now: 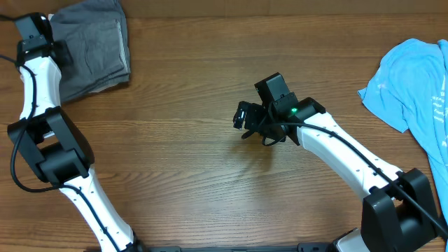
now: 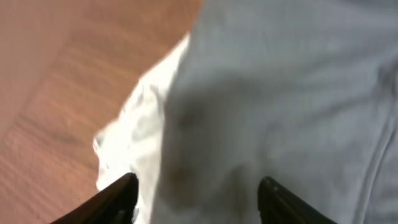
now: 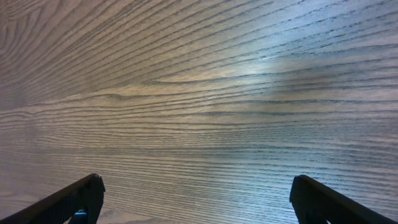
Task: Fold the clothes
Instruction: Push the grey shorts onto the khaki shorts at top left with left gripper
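Note:
The mid-grey shorts (image 1: 91, 49) lie folded at the table's far left corner, with a paler layer showing at their right edge. My left gripper (image 1: 42, 31) is at the pile's left end. In the left wrist view its fingers (image 2: 199, 199) are open and straddle the grey cloth (image 2: 280, 99), with a white cloth edge (image 2: 134, 137) beside it. A light-blue T-shirt (image 1: 420, 91) lies spread at the far right. My right gripper (image 1: 245, 119) is open and empty over bare wood at mid-table, its fingers (image 3: 196, 199) wide apart. Beige shorts are not clearly visible.
The wooden table (image 1: 196, 175) runs across the whole view. My two arm bases stand at the front left (image 1: 49, 147) and front right (image 1: 399, 210).

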You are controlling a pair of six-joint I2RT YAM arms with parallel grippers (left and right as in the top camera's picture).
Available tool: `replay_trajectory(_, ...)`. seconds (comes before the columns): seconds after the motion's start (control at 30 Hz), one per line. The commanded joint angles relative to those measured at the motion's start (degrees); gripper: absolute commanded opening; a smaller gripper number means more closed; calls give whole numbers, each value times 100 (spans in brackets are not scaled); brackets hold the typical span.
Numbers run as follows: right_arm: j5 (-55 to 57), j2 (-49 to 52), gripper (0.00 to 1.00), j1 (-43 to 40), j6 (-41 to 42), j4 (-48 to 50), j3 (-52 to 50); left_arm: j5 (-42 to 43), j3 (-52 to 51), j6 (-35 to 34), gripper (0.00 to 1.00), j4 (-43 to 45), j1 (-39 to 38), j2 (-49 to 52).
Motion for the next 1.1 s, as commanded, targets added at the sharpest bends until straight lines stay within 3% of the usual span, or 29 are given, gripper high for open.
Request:
replay_trajectory(0.0,11,15,100,33,-2,-37,-2,-79,151,-518,59,-413,-63,-142)
replay_trajectory(0.2,13,15,100,33,-22,-105,-2,-59,151,-870,64,-1189,90,-142)
replay_trajectory(0.53,13,15,100,31,-129,-162,-2,-48,149,-861,67,-1397,385,-142)
replay_trajectory(0.77,11,15,100,31,-127,-140,-2,1172,94,-321,70,-1416,649,-138)
replay_trajectory(1.07,11,15,100,55,-125,-136,-2,1513,92,-22,67,-1333,678,-94)
